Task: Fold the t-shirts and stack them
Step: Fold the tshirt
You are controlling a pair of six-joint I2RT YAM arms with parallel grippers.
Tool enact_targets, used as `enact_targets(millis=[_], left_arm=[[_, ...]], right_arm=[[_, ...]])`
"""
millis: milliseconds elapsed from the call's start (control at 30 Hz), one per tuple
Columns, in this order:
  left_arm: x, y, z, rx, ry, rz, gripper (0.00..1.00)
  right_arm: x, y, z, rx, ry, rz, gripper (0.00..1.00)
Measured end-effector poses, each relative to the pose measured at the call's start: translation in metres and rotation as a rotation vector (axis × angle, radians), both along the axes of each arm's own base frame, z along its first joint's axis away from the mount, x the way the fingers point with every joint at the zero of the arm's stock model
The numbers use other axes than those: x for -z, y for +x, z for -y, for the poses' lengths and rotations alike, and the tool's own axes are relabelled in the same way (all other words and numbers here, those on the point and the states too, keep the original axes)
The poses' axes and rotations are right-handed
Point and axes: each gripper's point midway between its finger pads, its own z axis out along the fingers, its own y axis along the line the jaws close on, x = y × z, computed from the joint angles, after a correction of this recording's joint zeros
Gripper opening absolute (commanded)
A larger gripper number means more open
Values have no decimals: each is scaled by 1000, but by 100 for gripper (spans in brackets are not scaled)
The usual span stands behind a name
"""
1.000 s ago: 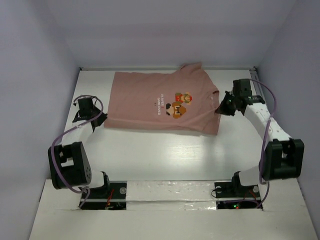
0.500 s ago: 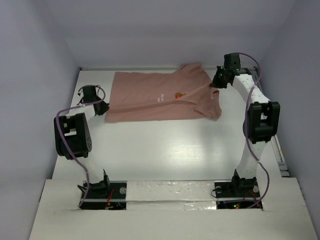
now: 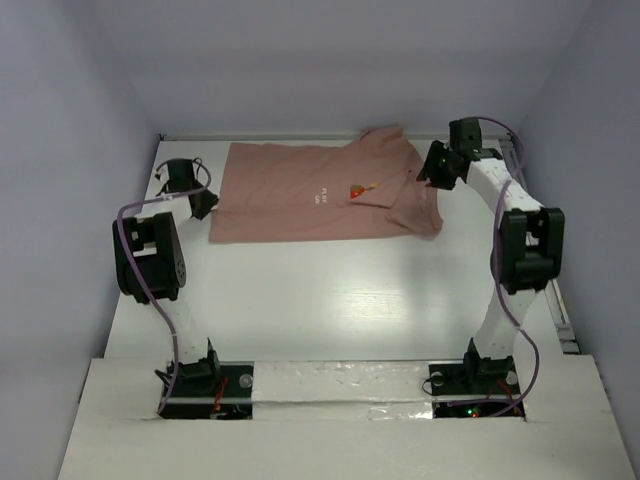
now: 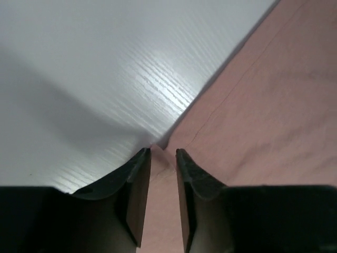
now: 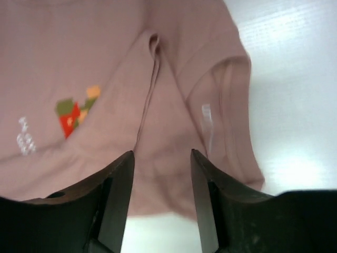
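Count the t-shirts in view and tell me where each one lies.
1. The dusty-pink t-shirt lies flat at the far side of the table, its near edge folded over itself. No second shirt shows, though one could be hidden beneath it.

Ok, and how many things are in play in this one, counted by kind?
t-shirt, dusty pink, lying on the table: 1
Pincers: 2 (left pincer at the shirt's corner, right pincer over the sleeve end)
Total: 3
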Motion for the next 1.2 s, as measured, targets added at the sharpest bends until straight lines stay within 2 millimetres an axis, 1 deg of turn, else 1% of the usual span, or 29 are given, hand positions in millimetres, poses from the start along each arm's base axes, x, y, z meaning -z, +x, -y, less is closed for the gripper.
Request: enact_targets(millis=[33,67,100,133,167,233,300,333,400,433,500,567,667,767,833,867,1033,1067,1100,1200], left_arm=[[-3,2,-1,-7,1,1,28],[-7,4,-2,-12,3,7,39],[-10,7,-3,-12,8,13,42],[-13,8,-4,-16,12,19,43],[-16,7,-4,-18,13,23,43],[-19,-1,-4,-16,18,26,43],[-21,-21,0,-10,17,18,41],[-22,-33,2,-4,14,18,40],[-23,-59,8,6,7,10,40],[-22,-69,10,10,3,9,40],[-18,-90,14,17,-6,-2,40],[-9,-105,18,27,-16,-24,40],[6,-114,21,36,-27,-66,39],[17,-113,20,39,-32,-85,38],[16,-105,18,39,-32,-65,36],[16,-102,16,37,-32,-61,34],[18,-95,13,32,-29,-53,25],[19,-94,12,31,-29,-52,20],[19,-92,12,30,-29,-51,18],[20,-88,11,28,-27,-47,15]], right_arm=[[-7,-13,0,5,8,16,39],[-13,-28,1,9,14,29,30],[-20,-46,1,20,23,43,18],[-25,-63,2,29,32,52,0],[-29,-79,3,38,40,65,0],[-33,-102,4,58,55,71,0],[-27,-121,4,72,65,67,0],[-21,-129,5,79,68,54,10],[-6,-144,5,92,74,18,20],[3,-152,6,99,76,-7,27],[16,-162,7,106,77,-41,33],[22,-166,7,104,84,-60,34],[25,-155,7,94,90,-51,34],[29,-133,7,75,89,-36,34],[35,-120,7,65,83,-30,35],[37,-116,8,63,79,-29,36],[51,-109,14,64,69,-50,36],[53,-108,15,64,68,-54,36],[55,-108,16,65,68,-58,36],[58,-108,15,57,73,-65,34]])
